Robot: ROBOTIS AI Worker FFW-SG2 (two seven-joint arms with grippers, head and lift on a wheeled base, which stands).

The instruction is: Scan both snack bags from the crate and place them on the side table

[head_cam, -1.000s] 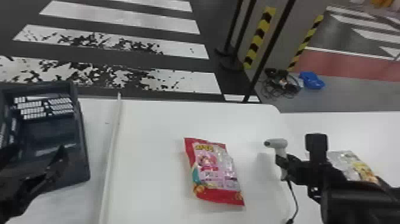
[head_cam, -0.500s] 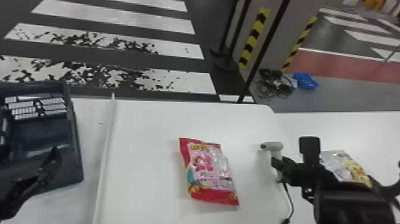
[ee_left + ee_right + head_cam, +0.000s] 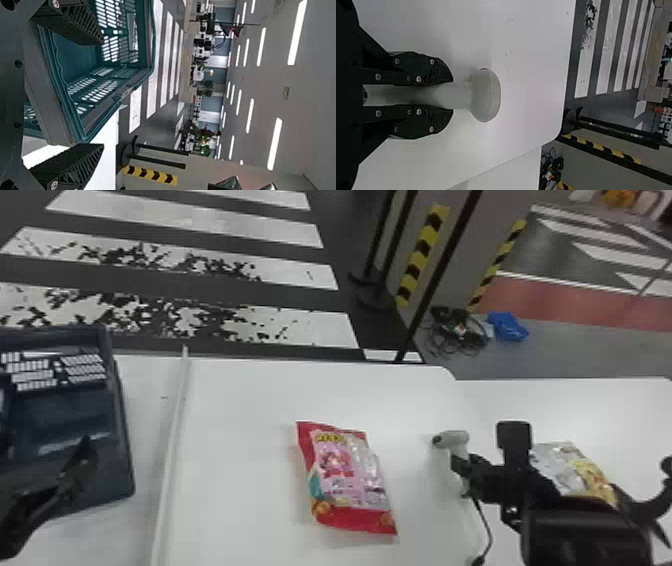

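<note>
In the head view, my left gripper (image 3: pixel 47 446) stands open over the near part of the dark crate (image 3: pixel 122 440). The left wrist view has the left gripper (image 3: pixel 103 94) with its fingers apart beside the crate's rim (image 3: pixel 59 89). At the head view's right, my right gripper (image 3: pixel 462 471) holds the grey scanner (image 3: pixel 456 438) upright, head toward the left. The right gripper (image 3: pixel 451 95) is clamped around the scanner's handle (image 3: pixel 461 95). A red and pink snack bag (image 3: pixel 347 480) lies flat mid-table; a silver and yellow one (image 3: pixel 575 470) rests on the side table, partly behind my right arm.
A pale raised strip (image 3: pixel 172 450) runs across the table between crate and red bag. The scanner's cable (image 3: pixel 486 520) trails toward the near edge. The side table (image 3: pixel 565 405) adjoins on the right. Posts (image 3: pixel 395 255) stand beyond the table's far edge.
The head view has turned slightly, so crate, bags and table sit farther left. The scanner stands slightly lower in that view, still gripped. Both bags keep their places on the tables.
</note>
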